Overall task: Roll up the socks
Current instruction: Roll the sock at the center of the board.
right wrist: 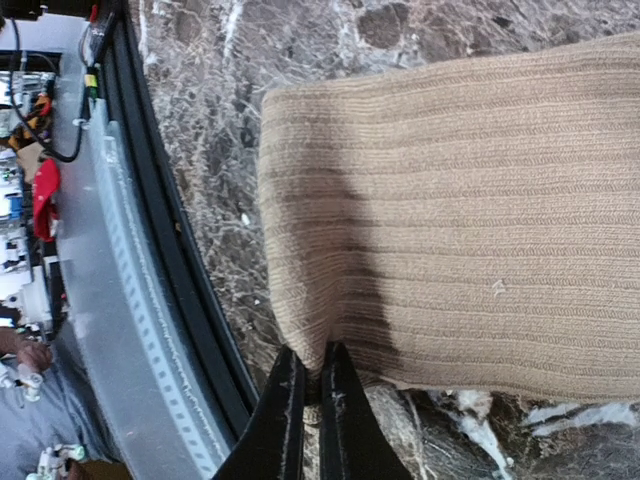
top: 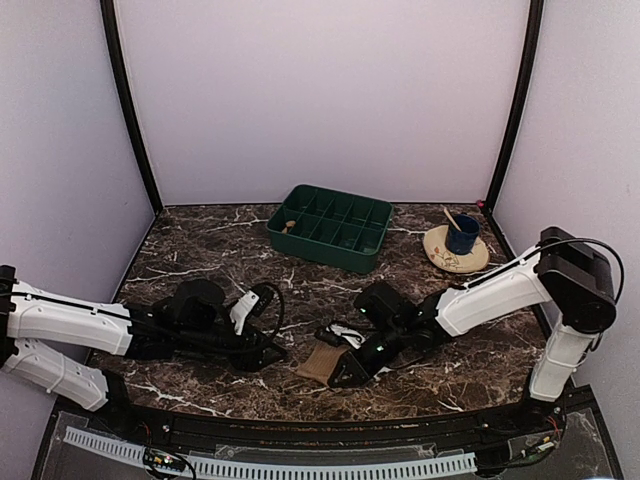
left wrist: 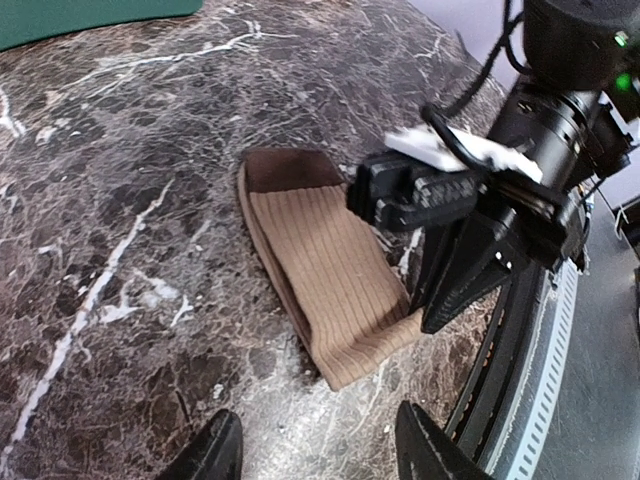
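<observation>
The tan sock [top: 322,362] lies flat near the surface's [top: 200,250] front edge. 1 short end faces the left gripper [left wrist: 320,455], which is open and empty. The right gripper [right wrist: 312,362], closed, seems to pinch a corner of one short end.

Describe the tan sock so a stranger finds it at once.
On the dark marble table, look midway along the near edge, far from the green tray and the blue cup at the back. The tan ribbed sock lies flat there, the only fabric thing on the stone.
</observation>
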